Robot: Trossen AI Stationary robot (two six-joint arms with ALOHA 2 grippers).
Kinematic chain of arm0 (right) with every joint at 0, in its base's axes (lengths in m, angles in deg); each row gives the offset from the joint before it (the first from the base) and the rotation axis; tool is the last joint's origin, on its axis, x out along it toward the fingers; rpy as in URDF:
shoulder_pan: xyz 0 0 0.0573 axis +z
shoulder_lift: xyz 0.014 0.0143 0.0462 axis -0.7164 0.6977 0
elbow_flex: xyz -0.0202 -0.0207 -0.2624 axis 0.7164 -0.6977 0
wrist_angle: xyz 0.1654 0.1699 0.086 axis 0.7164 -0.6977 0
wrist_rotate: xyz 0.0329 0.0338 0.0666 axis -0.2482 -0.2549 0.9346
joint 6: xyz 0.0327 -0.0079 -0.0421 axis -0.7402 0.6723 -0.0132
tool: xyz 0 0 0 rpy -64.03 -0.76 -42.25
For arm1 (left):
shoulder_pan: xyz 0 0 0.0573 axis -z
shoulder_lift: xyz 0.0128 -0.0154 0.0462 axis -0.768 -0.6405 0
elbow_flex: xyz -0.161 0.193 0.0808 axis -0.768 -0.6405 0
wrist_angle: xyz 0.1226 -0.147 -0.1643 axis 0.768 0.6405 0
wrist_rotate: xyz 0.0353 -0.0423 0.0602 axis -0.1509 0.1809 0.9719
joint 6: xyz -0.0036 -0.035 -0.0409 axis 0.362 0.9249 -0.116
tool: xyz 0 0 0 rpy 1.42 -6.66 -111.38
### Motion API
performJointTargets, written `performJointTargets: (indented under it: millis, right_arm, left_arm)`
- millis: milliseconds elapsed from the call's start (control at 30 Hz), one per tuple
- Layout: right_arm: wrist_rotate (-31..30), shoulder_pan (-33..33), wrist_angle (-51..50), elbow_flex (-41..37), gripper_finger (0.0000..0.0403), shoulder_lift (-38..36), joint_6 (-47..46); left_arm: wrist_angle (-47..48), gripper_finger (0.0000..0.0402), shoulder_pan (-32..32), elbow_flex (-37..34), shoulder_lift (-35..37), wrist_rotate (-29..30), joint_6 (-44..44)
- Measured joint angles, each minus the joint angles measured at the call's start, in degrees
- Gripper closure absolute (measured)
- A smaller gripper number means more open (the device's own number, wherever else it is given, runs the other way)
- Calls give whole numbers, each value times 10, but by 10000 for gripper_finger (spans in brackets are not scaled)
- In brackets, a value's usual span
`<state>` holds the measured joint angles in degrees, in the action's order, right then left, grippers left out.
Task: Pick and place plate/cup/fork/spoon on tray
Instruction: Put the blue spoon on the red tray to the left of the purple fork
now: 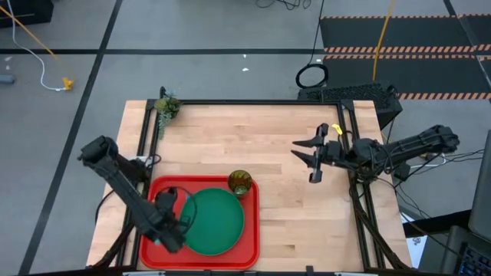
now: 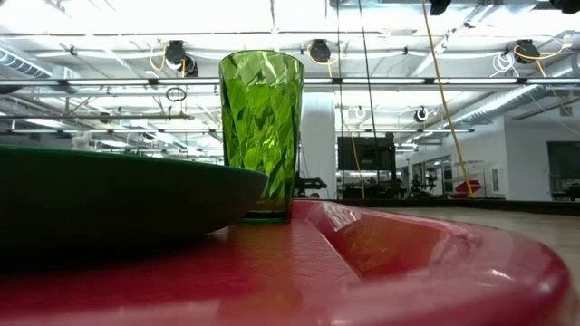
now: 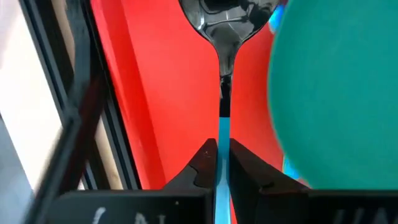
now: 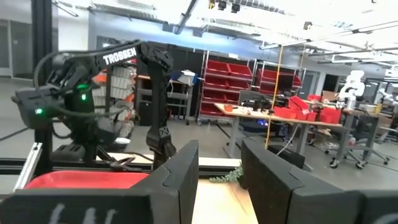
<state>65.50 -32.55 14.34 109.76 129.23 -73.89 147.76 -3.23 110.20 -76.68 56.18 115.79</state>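
The red tray [image 1: 157, 188] lies at the table's near left, with the dark-green plate [image 1: 213, 222] resting flat in it and the green cup [image 1: 240, 182] standing upright at its far right corner. The low view shows the cup [image 2: 261, 136], the plate [image 2: 118, 199] and the tray's rim [image 2: 408, 263]. My left gripper [image 1: 173, 211] is over the tray's left part, beside the plate, shut on the spoon [image 3: 227, 25]. My right gripper [image 1: 307, 159] hangs open and empty over the table's right part. The fork does not plainly show. My left gripper pinches the spoon's light-blue handle [image 3: 222, 134] between its two fingers [image 3: 202, 165]. The fingers lie along the handle, and the dark shiny bowl [image 3: 227, 22] points away from them over the tray floor [image 3: 161, 93]. Whether the spoon rests on the tray, I cannot tell.
A small green plant sprig [image 1: 166, 107] lies at the table's far left corner. A black frame [image 1: 253, 102] runs along the table's far and side edges. Bare wood [image 1: 284, 207] lies between the tray and my right gripper.
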Motion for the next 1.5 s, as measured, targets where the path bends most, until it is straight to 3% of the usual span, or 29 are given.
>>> performJointTargets:
  millis: [133, 833, 1233, 1500]
  right_arm:
    - [0, 5, 18, 0, 287, 0, 1]
    - [1, 4, 64, 0, 287, 0, 47]
    - [0, 4, 63, 0, 287, 0, 43]
    - [0, 4, 63, 0, 287, 0, 42]
  left_arm:
    - [-26, 378, 22, 0, -25, -25, 39]
    - [-45, 376, -5, -1, -139, -17, 35]
    - [-108, 376, -5, -64, -143, -3, 29]
    - [-112, 375, -4, -66, -143, 3, 24]
